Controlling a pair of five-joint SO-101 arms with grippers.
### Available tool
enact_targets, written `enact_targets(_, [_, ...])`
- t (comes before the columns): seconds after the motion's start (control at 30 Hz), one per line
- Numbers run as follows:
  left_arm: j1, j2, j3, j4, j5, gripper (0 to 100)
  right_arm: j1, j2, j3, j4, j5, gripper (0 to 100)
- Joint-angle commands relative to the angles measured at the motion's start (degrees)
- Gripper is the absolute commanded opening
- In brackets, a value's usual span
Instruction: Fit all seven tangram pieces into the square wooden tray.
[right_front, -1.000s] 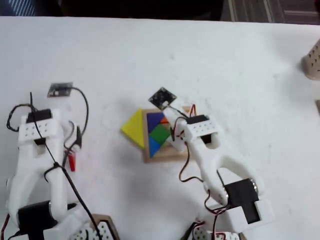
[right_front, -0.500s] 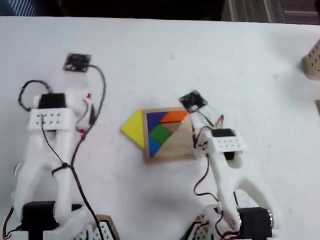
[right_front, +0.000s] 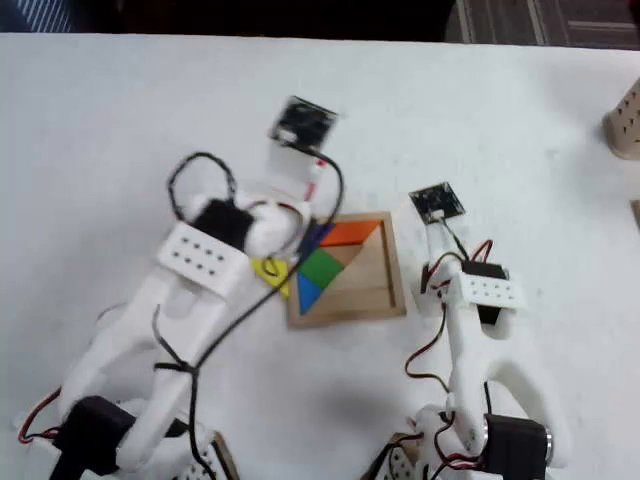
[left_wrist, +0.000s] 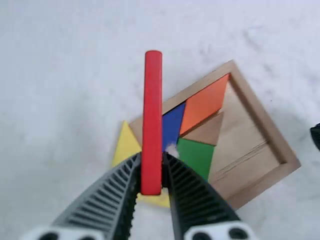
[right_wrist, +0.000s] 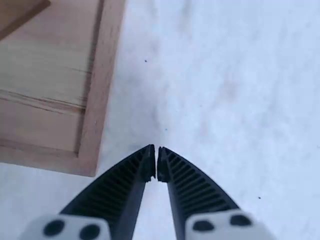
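A fixed high camera is looking down on the counter (right_front: 500, 120) around the tray (right_front: 346, 313); both wrist cameras are hovering close by that tray, sharing its wooden rim.

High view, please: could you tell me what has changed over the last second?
The left gripper, shut on the red piece, swung from the table's left side to above the tray's left edge. The right gripper, shut and empty, drew back off the tray to the table at its right. The tray and the yellow triangle beside it stayed put.
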Motion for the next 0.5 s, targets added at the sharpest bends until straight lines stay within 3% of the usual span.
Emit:
enact_targets(0.0, [4.6, -0.1, 2.6, -11.0, 0.8, 2, 0.9, -2.2, -0.3, -0.6, -0.4, 1.7])
enact_targets(0.27, [5.8, -0.1, 12.1, -20.7, 0.8, 2, 0.6, -2.2, 0.2, -0.7, -0.3, 1.7])
enact_targets(0.47, [9.4, -0.1, 14.6, -21.0, 0.1, 2, 0.6, -2.2, 0.2, -0.8, -0.3, 1.7])
